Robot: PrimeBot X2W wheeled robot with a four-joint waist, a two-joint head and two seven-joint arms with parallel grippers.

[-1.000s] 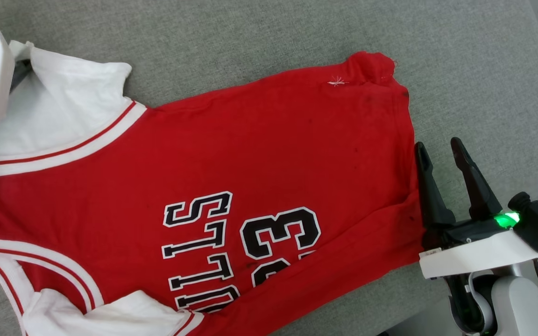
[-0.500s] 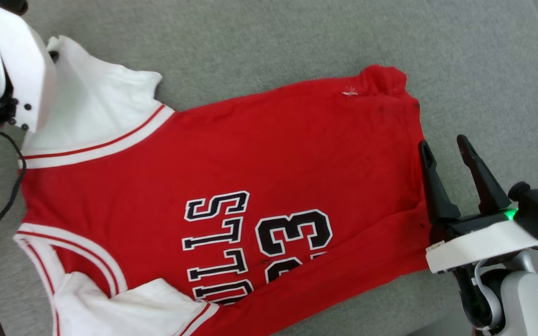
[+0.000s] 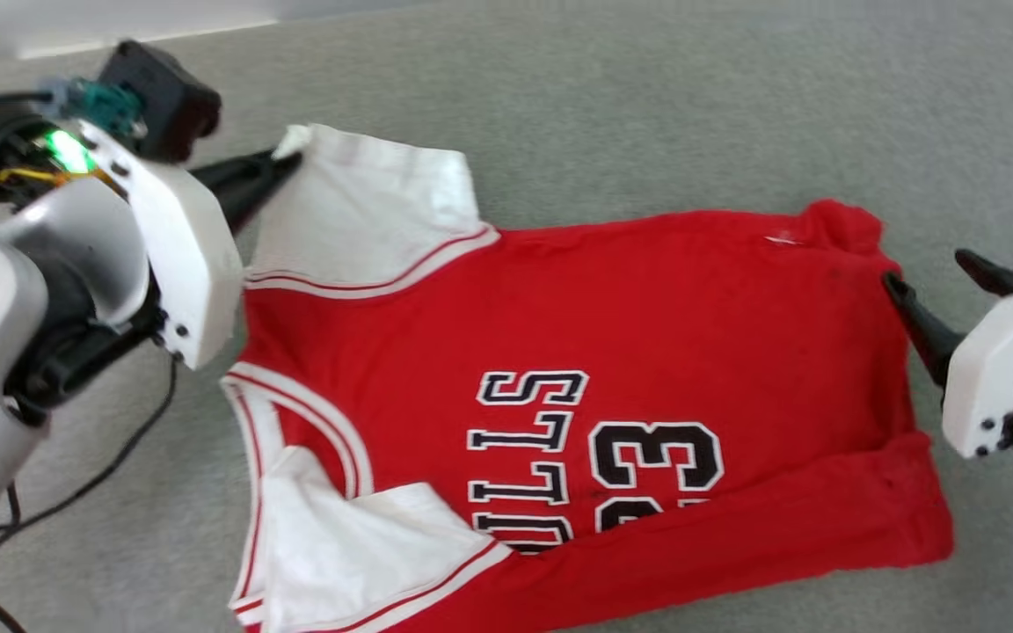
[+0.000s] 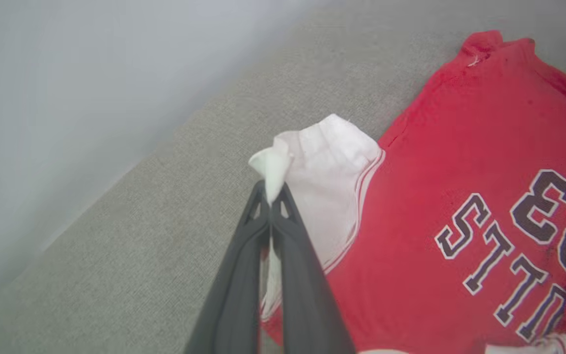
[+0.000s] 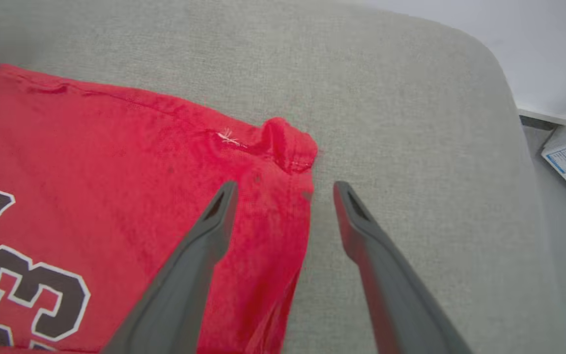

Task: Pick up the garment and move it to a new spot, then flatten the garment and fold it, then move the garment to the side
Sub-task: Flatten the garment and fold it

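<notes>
1. Flattening is in hand: the garment (image 3: 647, 352) lies spread, lettering up, on the grey worktop (image 3: 647, 105).
2. The left gripper (image 4: 270, 194) is clamped on its far white sleeve corner (image 4: 274, 162); the right gripper (image 5: 283, 189) straddles its hem, jaws apart (nothing held).
3. Next, probably: right gripper closes, both pull taut.
4. A second ago the left gripper was open.

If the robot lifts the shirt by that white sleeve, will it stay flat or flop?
Probably flop: the sleeve corner bunches where the left gripper pinches it. The shirt lies wrinkled and folded along one edge, so it looks soft and light. It would likely drag, not slide freely, on the rough grey fabric.
</notes>
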